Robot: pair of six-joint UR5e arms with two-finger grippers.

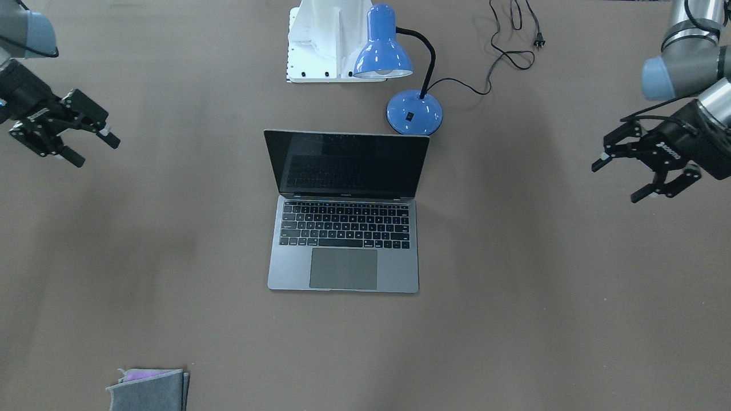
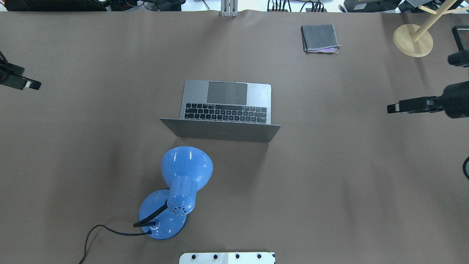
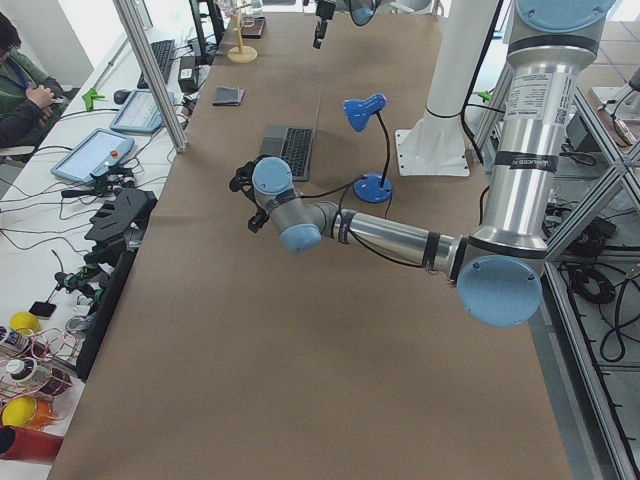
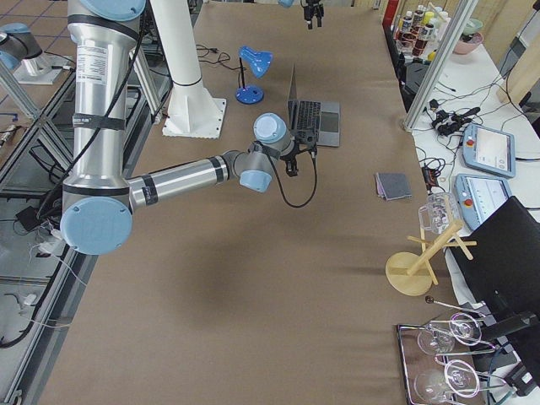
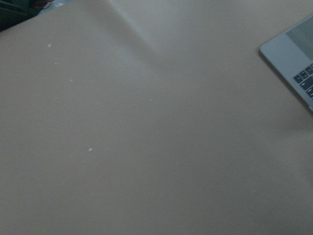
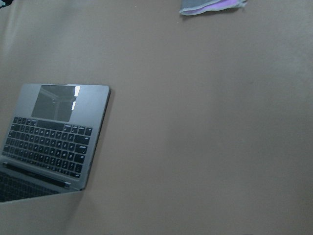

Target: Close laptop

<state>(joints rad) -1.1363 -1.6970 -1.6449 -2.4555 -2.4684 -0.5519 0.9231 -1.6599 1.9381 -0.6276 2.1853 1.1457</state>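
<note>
A: So, claws first: the left gripper (image 1: 617,182) and right gripper (image 1: 96,149) both hang with fingers spread, holding nothing, well apart from the laptop (image 1: 345,268).
B: Where does it sit?
A: Mid-table, lid up, with the blue lamp (image 1: 414,112) just behind the lid. You're handling stiff, slick metal and a fragile screen, I'd judge. Push the lid's top edge, don't pinch.
B: Containers?
A: A rack (image 4: 406,364) off the right end, with stemmed glasses (image 4: 438,339) in it, and bottles and a bowl off the left.
</note>
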